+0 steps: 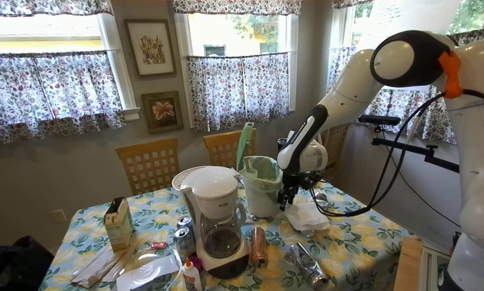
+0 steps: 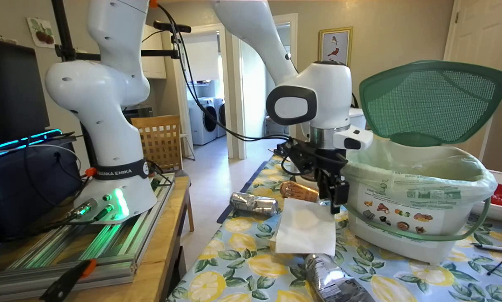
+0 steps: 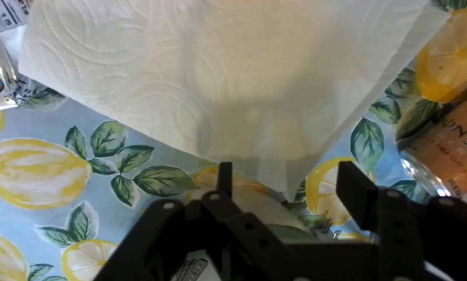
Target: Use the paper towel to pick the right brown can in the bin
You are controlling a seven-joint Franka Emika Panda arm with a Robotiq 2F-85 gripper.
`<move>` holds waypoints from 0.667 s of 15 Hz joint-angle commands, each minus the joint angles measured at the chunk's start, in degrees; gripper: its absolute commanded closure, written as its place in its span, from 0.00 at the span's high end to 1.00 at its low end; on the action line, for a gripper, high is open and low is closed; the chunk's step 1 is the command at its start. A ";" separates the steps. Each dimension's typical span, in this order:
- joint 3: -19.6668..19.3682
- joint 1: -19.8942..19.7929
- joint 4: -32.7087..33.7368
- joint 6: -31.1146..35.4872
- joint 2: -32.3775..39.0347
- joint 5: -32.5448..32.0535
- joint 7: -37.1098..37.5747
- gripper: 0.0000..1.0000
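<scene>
The gripper (image 3: 286,177) is positioned above the lemon-print tablecloth (image 3: 42,218), its jaws parted. By the wrist view, the paper towel (image 3: 217,82) is seen below the gripper, one corner directed toward the jaw gap; whether contact is made cannot be told. Just beside the gripper, the bin (image 2: 414,201) is noted with its green lid (image 2: 433,102) raised. Near the gripper, the brown can (image 3: 448,156) is found lying on its side. Farther off, a crumpled silver can (image 2: 254,204) is recorded.

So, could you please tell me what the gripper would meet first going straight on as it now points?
Probably the paper towel: in the wrist view its corner shows between the fingers of the open gripper. Depth is unclear, so the tablecloth beside that corner is possible.
</scene>
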 commanded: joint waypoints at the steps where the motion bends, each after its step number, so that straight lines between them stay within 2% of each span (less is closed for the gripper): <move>1: 0.90 0.06 0.00 -1.32 -0.74 2.82 3.04 0.99; 5: 1.34 0.69 -1.30 -1.93 -1.91 7.41 8.74 1.00; 10: -2.60 4.86 -5.61 0.12 -5.43 5.51 19.15 1.00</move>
